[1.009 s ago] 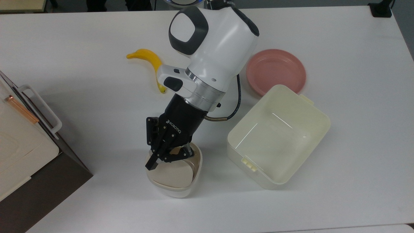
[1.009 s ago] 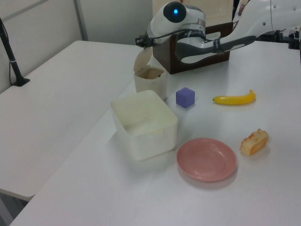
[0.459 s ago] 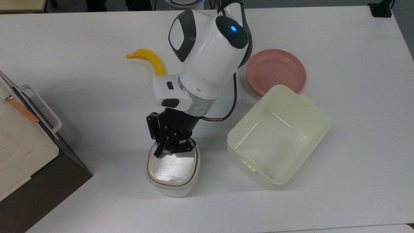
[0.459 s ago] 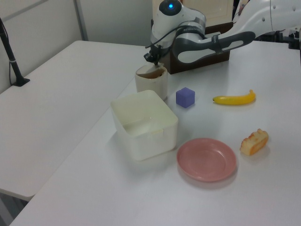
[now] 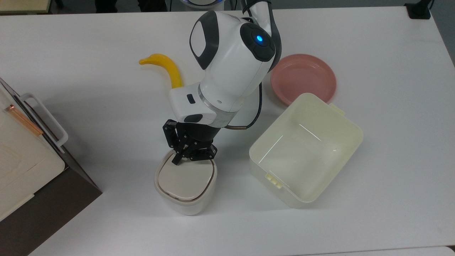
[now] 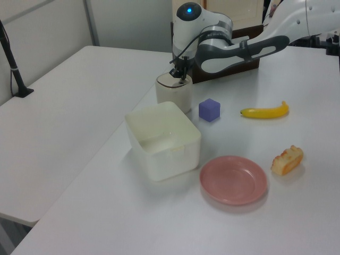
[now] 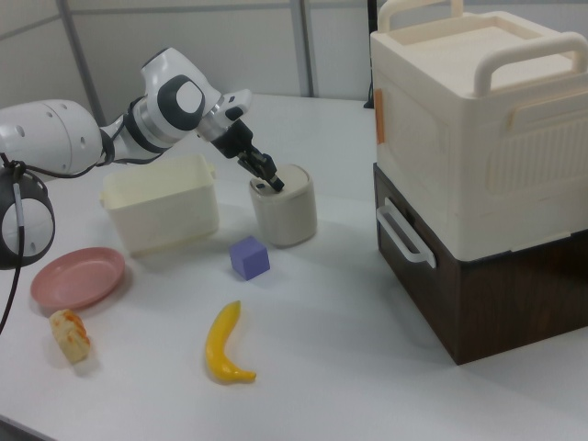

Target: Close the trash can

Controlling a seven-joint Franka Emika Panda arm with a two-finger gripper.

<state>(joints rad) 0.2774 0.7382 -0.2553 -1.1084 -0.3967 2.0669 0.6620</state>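
White plastic forms the body of the trash can (image 5: 185, 183), which stands on the white table (image 5: 89, 113) with its beige lid (image 5: 183, 181) lying flat and closed; in the top view it sits between the dark cabinet at the left edge and the cream tub (image 5: 306, 149). The gripper (image 5: 176, 160) bears down on the lid's rear edge, its black fingers drawn together with nothing between them. No brand name or other writing can be read on the arm or the containers. A purple cube (image 7: 249, 257) and a piece of bread (image 7: 70, 334) appear in the right view, whereas in the top view the arm covers those spots and hides the lower end of the banana (image 5: 167, 67). The right view also shows a cream handled box (image 7: 478, 119) stacked on the brown cabinet (image 7: 496, 285), cut off at the top view's left edge. The pink plate (image 5: 303, 78) lies just beside the tub. The lid's button cannot be made out.
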